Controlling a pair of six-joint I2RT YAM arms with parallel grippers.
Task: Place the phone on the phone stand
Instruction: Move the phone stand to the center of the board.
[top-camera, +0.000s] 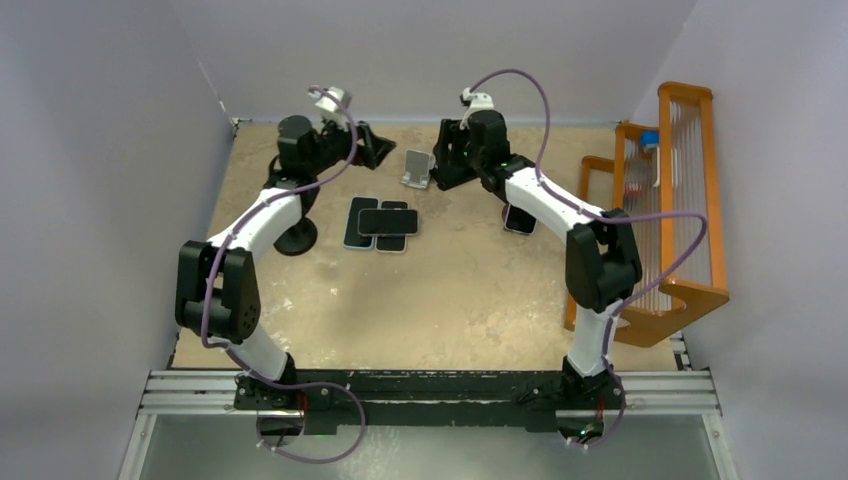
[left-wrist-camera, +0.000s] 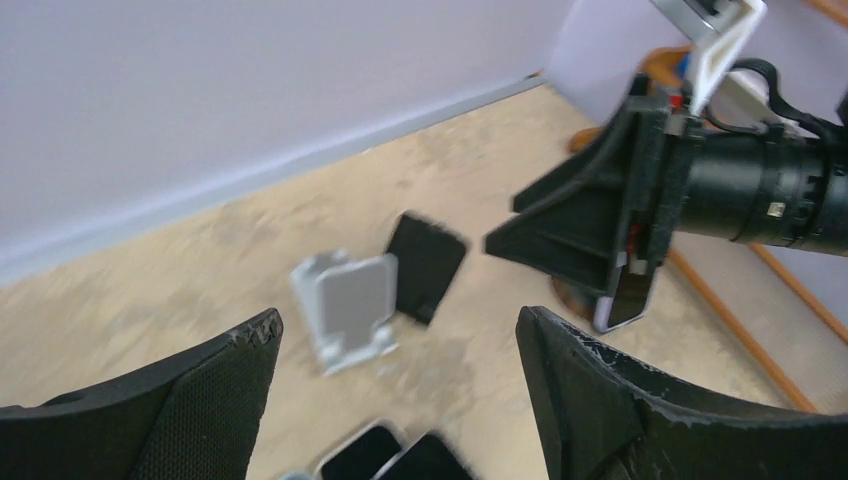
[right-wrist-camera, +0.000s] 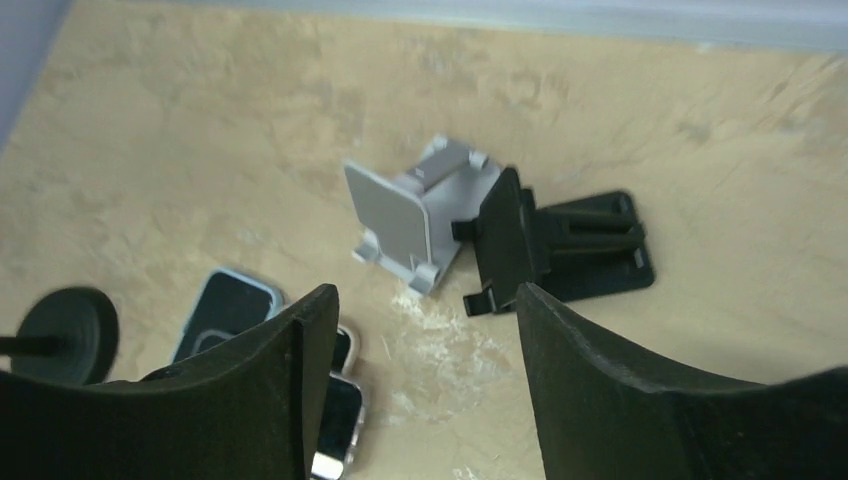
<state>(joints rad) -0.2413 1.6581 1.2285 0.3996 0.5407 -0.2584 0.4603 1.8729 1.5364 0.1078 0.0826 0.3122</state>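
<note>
A sandy tabletop (top-camera: 450, 300) boxed in by pale walls, an orange wooden rack (top-camera: 690, 200) along its right side; both arms reach to the far end and meet over the same small patch.

That crowding is the main hazard, as I judge it. The left gripper (top-camera: 378, 148) and right gripper (top-camera: 440, 168) face each other just either side of the grey phone stand (top-camera: 418, 168), so a move by one could clip the other. A stray finger could also knock the light stand, which would skid or tip, or shove the black stand (right-wrist-camera: 560, 245) lying just beside it.

The pile of phones (top-camera: 380, 225) lies flat and overlapping, near the stand but apart from it. Pinching one off the pile could drag its neighbours, and a thin flat phone may slip from the pads. No phone sits on the grey stand yet. Another phone (top-camera: 518, 220) lies under the right forearm; the left wrist view shows a pale-edged shape below the right gripper that is probably this one, though blur leaves it unsure. A round black base (top-camera: 295, 238) stands by the left arm.

Left arm: elbow folded, wrist stretched forward, jaws apart on nothing. Right arm: likewise extended and tipped down at the stand, jaws apart and empty.
</note>
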